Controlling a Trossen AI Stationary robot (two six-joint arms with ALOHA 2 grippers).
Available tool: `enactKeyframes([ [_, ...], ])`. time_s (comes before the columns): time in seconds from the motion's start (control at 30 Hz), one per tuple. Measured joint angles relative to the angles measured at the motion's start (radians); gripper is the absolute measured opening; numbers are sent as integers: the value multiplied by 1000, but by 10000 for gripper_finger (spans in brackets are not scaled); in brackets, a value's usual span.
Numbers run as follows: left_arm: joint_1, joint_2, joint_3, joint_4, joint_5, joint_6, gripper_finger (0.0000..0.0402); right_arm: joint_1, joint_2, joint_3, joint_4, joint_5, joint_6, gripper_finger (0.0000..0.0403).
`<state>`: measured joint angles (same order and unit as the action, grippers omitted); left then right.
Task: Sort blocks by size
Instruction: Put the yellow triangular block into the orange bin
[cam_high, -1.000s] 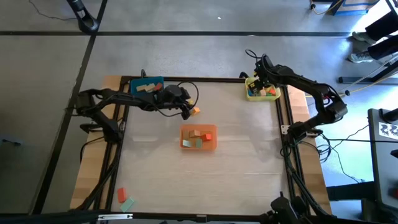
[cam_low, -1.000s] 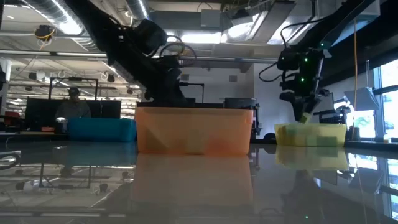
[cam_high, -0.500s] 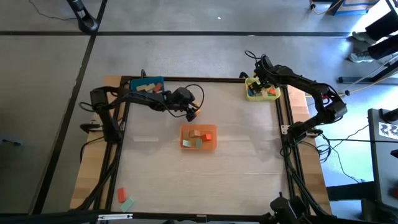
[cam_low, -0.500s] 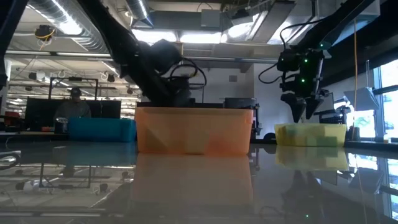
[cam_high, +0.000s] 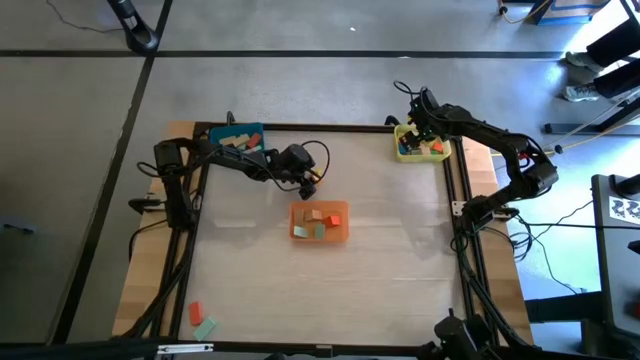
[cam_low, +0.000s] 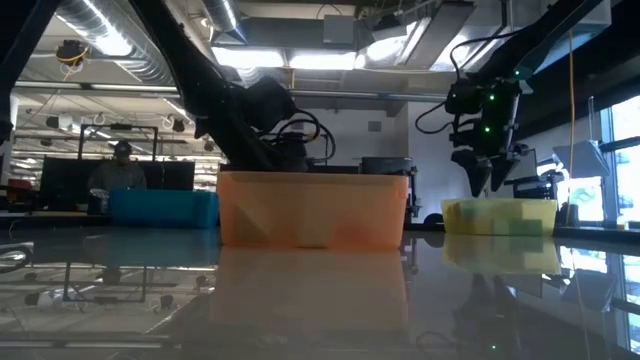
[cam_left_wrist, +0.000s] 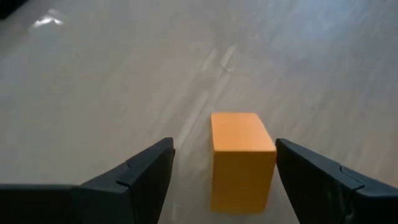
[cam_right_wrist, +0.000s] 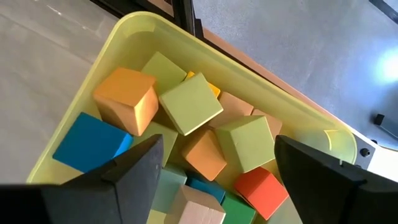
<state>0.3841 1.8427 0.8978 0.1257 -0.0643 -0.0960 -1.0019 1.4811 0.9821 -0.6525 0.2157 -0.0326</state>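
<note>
Both of my grippers stand with fingers spread and grasp nothing. Left gripper (cam_left_wrist: 221, 180) hangs just above a small orange wooden block (cam_left_wrist: 241, 155) lying on the pale wooden table (cam_high: 250, 260), a finger on either side without touching it; from above that block is nearly hidden under my wrist. Right gripper (cam_right_wrist: 214, 177) hovers over the yellow plastic tray (cam_right_wrist: 292, 112) at the far right corner, which holds a heap of green, orange, blue, red and tan wooden blocks (cam_right_wrist: 189, 102) (some cut off behind my fingers). An orange plastic tray (cam_high: 342, 206) at mid-table holds a few blocks. A blue plastic tray (cam_high: 252, 129) at far left holds tan ones, partly covered by my arm.
</note>
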Motion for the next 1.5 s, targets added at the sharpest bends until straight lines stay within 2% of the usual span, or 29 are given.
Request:
enactKeyframes([
  [0.3, 9, 40, 0, 38, 29, 129, 255, 0, 0, 0, 0, 0, -2, 303],
  [0.4, 10, 49, 0, 50, 33, 130, 222, 0, 0, 0, 0, 0, -2, 303],
  [0.63, 9, 47, 0, 48, 35, 168, 117, 0, 0, 0, 0, -8, -3, 303],
  [0.8, 9, 15, -2, 23, 23, 171, 116, 0, 0, 0, 0, -10, -3, 303],
  [1.0, -10, -129, -1, -23, 23, 136, 126, 0, 0, 0, 0, -18, -8, 303],
  [1.23, -113, -272, 0, -59, 32, 128, 132, 0, 0, 0, 8, -25, -20, 303],
  [1.5, -251, -288, 0, -61, 32, 97, 135, 0, 0, 0, 8, -42, -19, 303],
])
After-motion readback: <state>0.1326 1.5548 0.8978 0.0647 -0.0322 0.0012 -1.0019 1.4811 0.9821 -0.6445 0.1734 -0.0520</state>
